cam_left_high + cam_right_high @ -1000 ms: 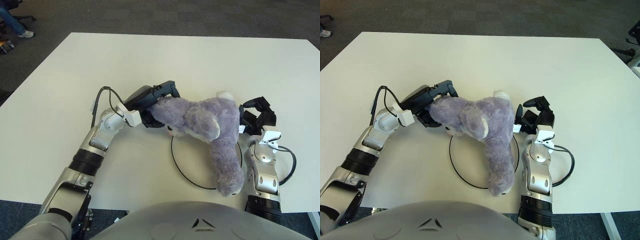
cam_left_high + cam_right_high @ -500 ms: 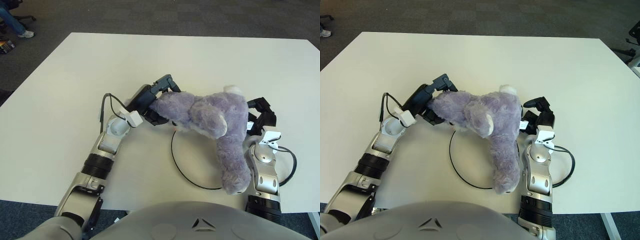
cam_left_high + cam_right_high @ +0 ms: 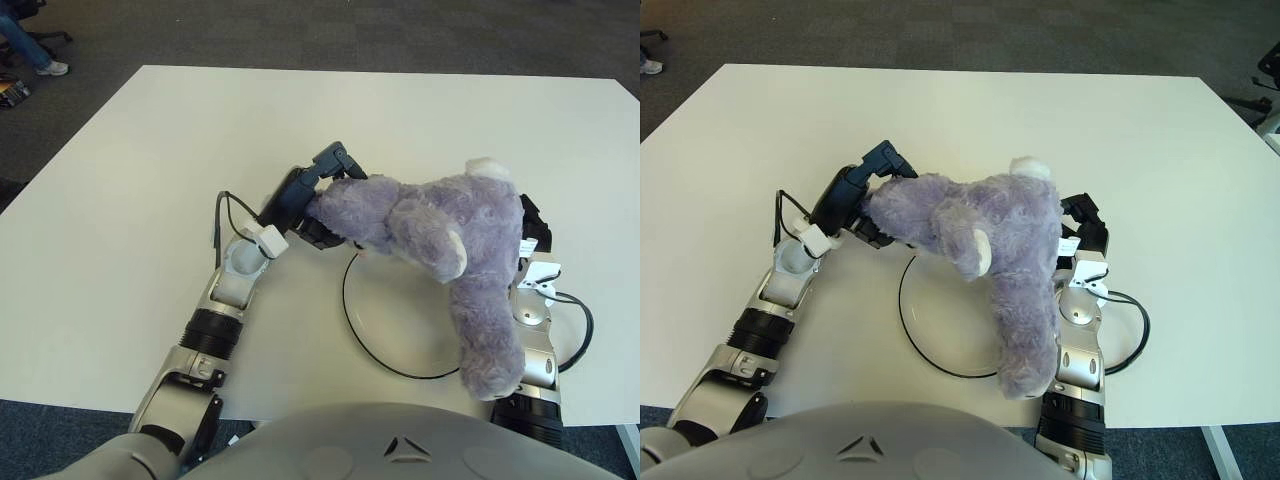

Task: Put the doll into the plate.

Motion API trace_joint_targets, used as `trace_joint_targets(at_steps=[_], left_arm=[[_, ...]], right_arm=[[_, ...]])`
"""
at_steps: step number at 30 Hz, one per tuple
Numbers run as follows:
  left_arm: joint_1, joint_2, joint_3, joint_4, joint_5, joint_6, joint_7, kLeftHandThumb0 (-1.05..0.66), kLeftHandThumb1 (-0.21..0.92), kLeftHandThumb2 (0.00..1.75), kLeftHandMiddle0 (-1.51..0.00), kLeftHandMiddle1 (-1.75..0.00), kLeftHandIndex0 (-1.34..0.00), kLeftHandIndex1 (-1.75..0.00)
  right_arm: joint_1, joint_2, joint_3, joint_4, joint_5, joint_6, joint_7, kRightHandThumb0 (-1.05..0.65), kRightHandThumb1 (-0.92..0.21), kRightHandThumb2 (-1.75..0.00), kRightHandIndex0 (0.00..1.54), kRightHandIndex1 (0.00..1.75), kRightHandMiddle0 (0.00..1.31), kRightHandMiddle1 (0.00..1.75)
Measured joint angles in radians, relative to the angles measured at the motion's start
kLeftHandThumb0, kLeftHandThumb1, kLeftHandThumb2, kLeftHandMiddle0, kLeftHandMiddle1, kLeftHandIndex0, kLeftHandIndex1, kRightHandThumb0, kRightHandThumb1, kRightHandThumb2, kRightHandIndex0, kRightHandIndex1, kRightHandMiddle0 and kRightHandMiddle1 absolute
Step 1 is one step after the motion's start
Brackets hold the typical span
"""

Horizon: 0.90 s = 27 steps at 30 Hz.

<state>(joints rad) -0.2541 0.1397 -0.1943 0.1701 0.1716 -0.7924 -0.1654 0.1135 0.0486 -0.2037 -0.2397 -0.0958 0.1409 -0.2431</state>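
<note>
One left hand point(image 3: 318, 200) gripping doll point(image 3: 440, 235), above plate point(image 3: 372, 345)

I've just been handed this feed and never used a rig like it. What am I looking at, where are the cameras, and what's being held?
Both pictures come from a stereo camera on a humanoid robot's head, looking down at a white table; they show one scene from slightly different spots. The robot's left hand grips one end of a purple plush doll, holding it above a clear plate with a dark rim. The rest of the doll hangs toward the plate's right edge. The right hand shows just right of the doll, mostly hidden behind it.
</note>
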Motion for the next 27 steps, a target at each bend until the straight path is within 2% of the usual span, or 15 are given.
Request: trace_joint_targets(at_steps=[17,21,27], left_arm=[[0.000,-0.004,-0.017,-0.005,-0.045,-0.017,-0.030,-0.01,0.21,1.44,-0.59,-1.73,-0.58,-1.73],[0.000,0.006,-0.022,-0.004,-0.045,-0.039,-0.044,-0.01,0.20,1.42,-0.71,-1.74,-0.53,-1.63],[0.000,0.018,-0.027,-0.002,-0.045,-0.060,-0.064,-0.01,0.26,1.33,-0.70,-1.66,-0.48,-1.63]], right_arm=[[0.001,0.003,0.001,-0.016,0.001,0.011,0.001,-0.45,-0.42,-1.19,1.09,1.75,0.53,1.75],[0.001,0.003,0.002,-0.016,0.000,0.017,0.001,-0.45,-0.42,-1.19,1.08,1.75,0.53,1.75],[0.001,0.003,0.003,-0.016,0.001,0.017,0.001,-0.45,-0.42,-1.18,1.09,1.75,0.53,1.75]])
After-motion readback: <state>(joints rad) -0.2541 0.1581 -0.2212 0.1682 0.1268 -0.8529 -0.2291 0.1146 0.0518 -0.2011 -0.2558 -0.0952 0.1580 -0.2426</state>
